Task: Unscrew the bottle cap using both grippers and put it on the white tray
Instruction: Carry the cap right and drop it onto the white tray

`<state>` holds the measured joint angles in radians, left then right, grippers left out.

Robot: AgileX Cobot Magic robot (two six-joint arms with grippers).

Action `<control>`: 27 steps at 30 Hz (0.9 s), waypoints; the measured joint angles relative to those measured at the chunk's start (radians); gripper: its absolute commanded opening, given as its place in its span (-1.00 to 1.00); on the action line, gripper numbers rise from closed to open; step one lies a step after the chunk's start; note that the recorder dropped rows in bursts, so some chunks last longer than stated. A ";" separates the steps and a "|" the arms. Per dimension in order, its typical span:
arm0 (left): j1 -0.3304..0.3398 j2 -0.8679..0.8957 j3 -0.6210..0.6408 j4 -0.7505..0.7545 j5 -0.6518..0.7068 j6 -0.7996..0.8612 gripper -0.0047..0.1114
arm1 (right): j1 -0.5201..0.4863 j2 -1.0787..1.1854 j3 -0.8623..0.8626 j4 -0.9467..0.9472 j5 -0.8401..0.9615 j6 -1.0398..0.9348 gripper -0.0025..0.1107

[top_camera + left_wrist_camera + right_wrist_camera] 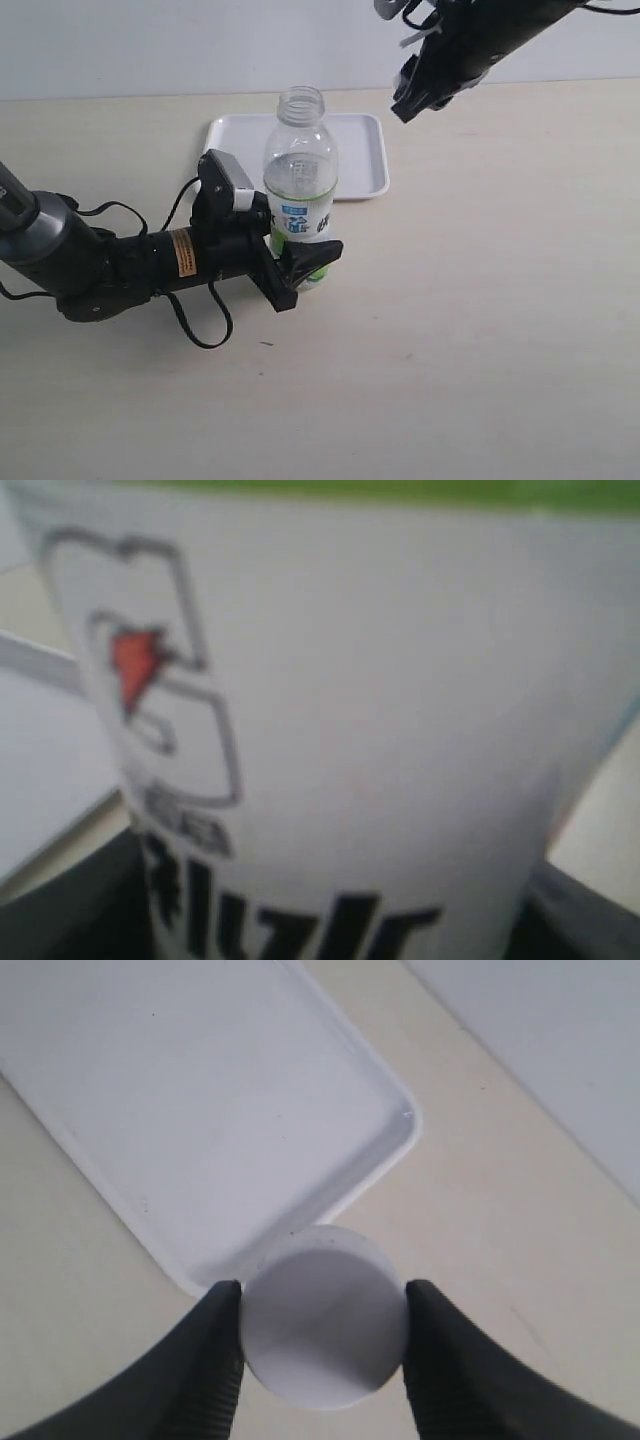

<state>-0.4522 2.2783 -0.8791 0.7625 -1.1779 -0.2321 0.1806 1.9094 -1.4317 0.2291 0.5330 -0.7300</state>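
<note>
On bottle [300, 165] label [400, 730]: black lettering [270, 925], red mark [135, 662], unreadable

Pale beige tabletop [480, 330] across middle and lower frame, matte, few faint specks. Plain off-white wall [150, 45] along top edge. Soft even light, weak shadows.

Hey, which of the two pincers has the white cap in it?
The right pincer, up in the air, clamps the bottle cap; the left pincer grips the bottle.

Open white tray [360, 150] surface, upright bottle [300, 180] in front
</note>
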 measured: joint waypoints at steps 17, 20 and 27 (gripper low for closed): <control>0.000 0.000 0.000 -0.026 0.000 -0.010 -0.90 | 0.000 0.358 -0.275 0.136 -0.004 0.125 -0.96; 0.000 0.000 0.000 -0.035 0.000 -0.010 -0.90 | 0.000 0.380 -0.278 0.159 -0.004 0.145 -0.96; 0.000 0.000 0.000 -0.036 0.000 -0.012 -0.90 | 0.000 0.407 -0.278 0.177 -0.006 0.149 -0.96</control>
<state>-0.4522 2.2783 -0.8791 0.7266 -1.1779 -0.2442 0.1806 2.3164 -1.7097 0.4061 0.5266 -0.5806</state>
